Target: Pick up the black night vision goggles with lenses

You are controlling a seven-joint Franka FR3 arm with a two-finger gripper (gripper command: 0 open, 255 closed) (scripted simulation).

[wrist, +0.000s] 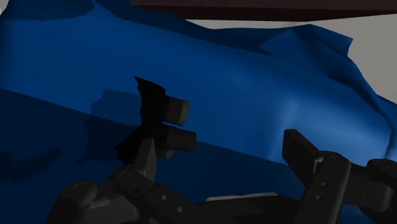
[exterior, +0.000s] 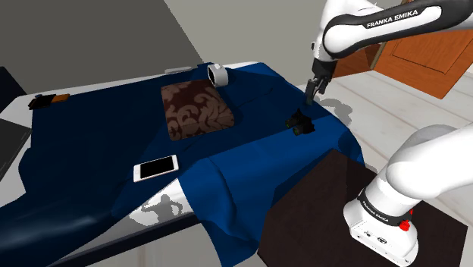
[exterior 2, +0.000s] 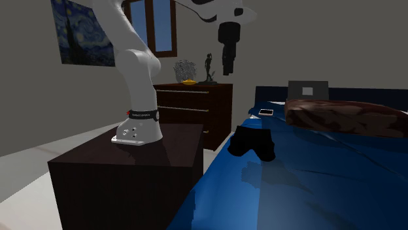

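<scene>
The black night vision goggles [exterior: 300,124] lie on the blue bedspread [exterior: 114,144] near the bed's edge closest to the stand. In the second exterior view the goggles [exterior 2: 254,143] are a dark lump on the cover. In the wrist view the goggles [wrist: 158,122] show two round lens tubes and lie just past one fingertip. My gripper [exterior: 310,94] hangs a little above the goggles, apart from them. The same gripper [wrist: 219,156] stands open with only bedspread between its fingers; the other view has the gripper [exterior 2: 227,67] well above the bed.
A brown patterned pillow [exterior: 196,110], a white phone [exterior: 155,168] and a white cup-like thing [exterior: 218,74] lie on the bed. The dark stand [exterior: 318,220] is beside the bed. A dark dresser [exterior 2: 193,108] stands behind the stand.
</scene>
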